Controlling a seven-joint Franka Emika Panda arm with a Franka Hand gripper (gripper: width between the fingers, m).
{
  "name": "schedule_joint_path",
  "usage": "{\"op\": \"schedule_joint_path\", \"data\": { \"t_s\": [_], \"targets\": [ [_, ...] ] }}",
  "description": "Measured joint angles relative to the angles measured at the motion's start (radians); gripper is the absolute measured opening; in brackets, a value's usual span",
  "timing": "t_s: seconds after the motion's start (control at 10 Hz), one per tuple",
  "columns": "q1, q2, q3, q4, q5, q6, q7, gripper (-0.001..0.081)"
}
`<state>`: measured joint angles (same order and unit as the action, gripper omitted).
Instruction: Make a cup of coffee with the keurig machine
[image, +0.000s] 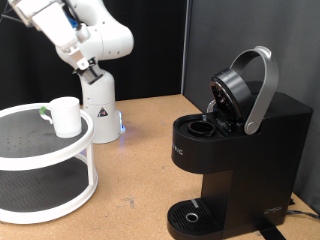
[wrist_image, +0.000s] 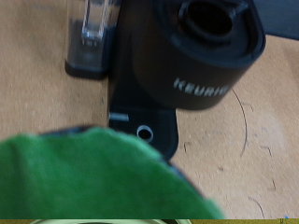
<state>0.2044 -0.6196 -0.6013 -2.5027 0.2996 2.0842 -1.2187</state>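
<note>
The word "KEURIG" stands in white capital letters on the rounded front of the black keurig machine (wrist_image: 201, 56), seen from above in the wrist view. In the exterior view, faint pale lettering shows on the front of the same machine's upper housing, too small to read. No other text or numbers are legible.

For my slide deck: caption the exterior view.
Keurig machine with lid raised; white cup waits on tiered stand.
</note>
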Motion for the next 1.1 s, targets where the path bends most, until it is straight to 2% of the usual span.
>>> {"op": "schedule_joint_path", "data": {
  "t_s": [0.2, 0.4, 0.5, 0.7, 0.9, 1.1],
  "targets": [
    [0.041, 0.037, 0.021, 0.032, 0.033, 0.036, 0.031, 0.0474],
    [0.047, 0.058, 0.032, 0.041, 0.035, 0.054, 0.043, 0.0474],
    [0.048, 0.061, 0.028, 0.052, 0.027, -0.012, 0.039, 0.0474],
    [0.064, 0.089, 0.025, 0.118, 0.025, -0.163, 0.029, 0.0474],
    [0.092, 0.13, 0.027, 0.187, 0.044, -0.19, 0.037, 0.0474],
    [0.111, 0.168, 0.037, 0.239, 0.061, -0.171, 0.043, 0.0474]
  ]
}}
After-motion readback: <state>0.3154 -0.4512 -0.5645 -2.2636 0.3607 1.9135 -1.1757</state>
